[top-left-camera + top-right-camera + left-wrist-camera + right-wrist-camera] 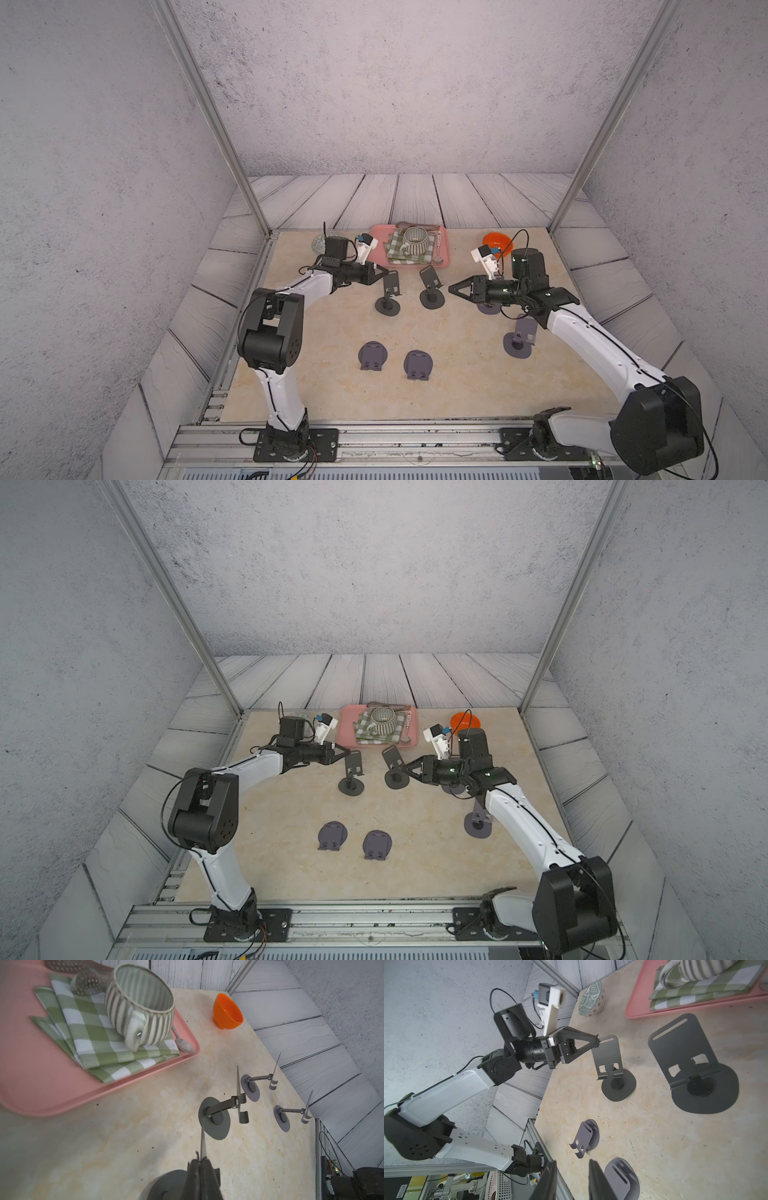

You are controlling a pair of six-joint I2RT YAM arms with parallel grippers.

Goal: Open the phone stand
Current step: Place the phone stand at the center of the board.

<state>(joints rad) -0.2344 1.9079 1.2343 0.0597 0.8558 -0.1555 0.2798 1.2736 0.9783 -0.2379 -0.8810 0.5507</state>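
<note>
**Pinching the dark phone stand (608, 1057) by its plate, already upright**

Target sits mid-desk, just in front of the pink tray (25, 1076). Its round base is flat on the desk (332, 395), the arm is raised, and the back plate is up and tilted. Left tool (597, 1040) is clamped shut on the plate's top corner. In the left wrist view the thin sheet edge runs straight out of the closed tips. Gripping at the plate's far end probably gives the most leverage on the hinge. Nothing pins the base, so only its own weight keeps it down; a hard pull could tip or drag it. Stand looks open or nearly so. My guess is only a last angle tweak or the release is left.

Right tool (452, 288) hangs just beside a second dark stand (432, 286), also unfolded. Contact can't be told from the top views. In the right wrist view its fingers are partly apart with nothing between them. Likely parked there to steady a base if needed.

Folded lilac-grey stand (372, 355) and its folded neighbour (417, 364) lie flat nearer the robot, probably next in line. Unfolded lilac stand (250, 1086) and another unfolded one (281, 1118) are on the right side, partly hidden under the right arm in both top views.

Striped mug (141, 1007) on the tray and the orange bowl (227, 1012) are just clutter at the back.
</note>
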